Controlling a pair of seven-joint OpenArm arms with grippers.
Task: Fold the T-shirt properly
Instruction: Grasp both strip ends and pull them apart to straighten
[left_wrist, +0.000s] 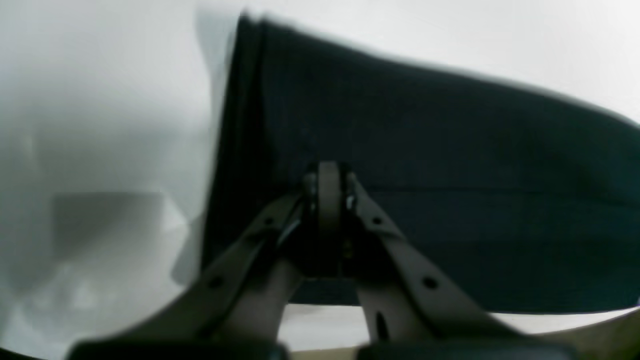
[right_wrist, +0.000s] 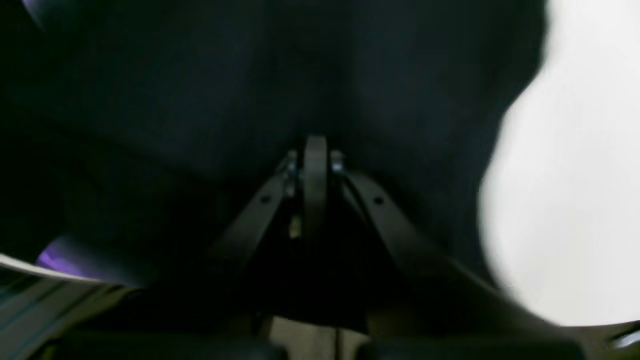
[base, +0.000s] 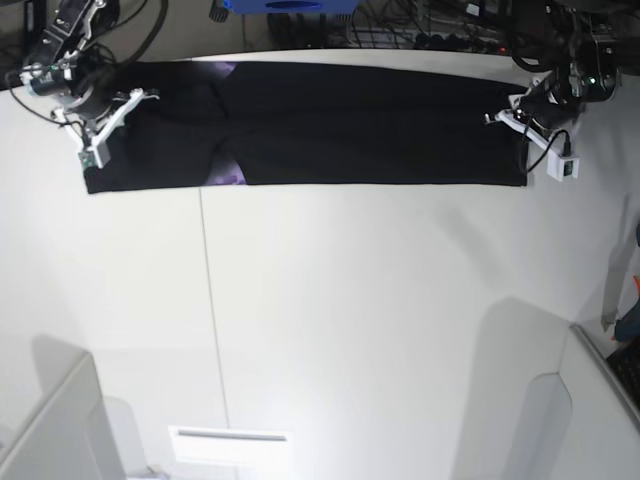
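The white desk (base: 350, 320) fills nearly all of the base view, with a thin dark seam running down its left half from the cloth toward the lower edge of the frame. Across the top of that view lies the T-shirt (base: 360, 125), folded into a long black band that reaches from the upper left of the frame to the upper right, flat on the desk surface. Small patches of purple show at the band's left third, one on its upper edge and one on its lower edge. In the left wrist view the T-shirt (left_wrist: 425, 165) appears as a broad dark sheet taking up the middle and right of the frame, its left border running steeply from the top toward the bottom, with pale desk (left_wrist: 100, 125) on the left and along the top right. In the right wrist view the T-shirt (right_wrist: 200, 100) covers almost everything, with a purple glimpse at the lower left and bright desk (right_wrist: 575, 175) at the right. The left pincer (base: 522, 112) sits at the band's end in the upper right of the base view; seen from its own camera, the left pincer (left_wrist: 329, 172) has its tips drawn together on the T-shirt. The right pincer (base: 100, 125) sits at the band's end in the upper left; in its wrist view the right pincer (right_wrist: 315, 150) is likewise closed tight on the black cloth.
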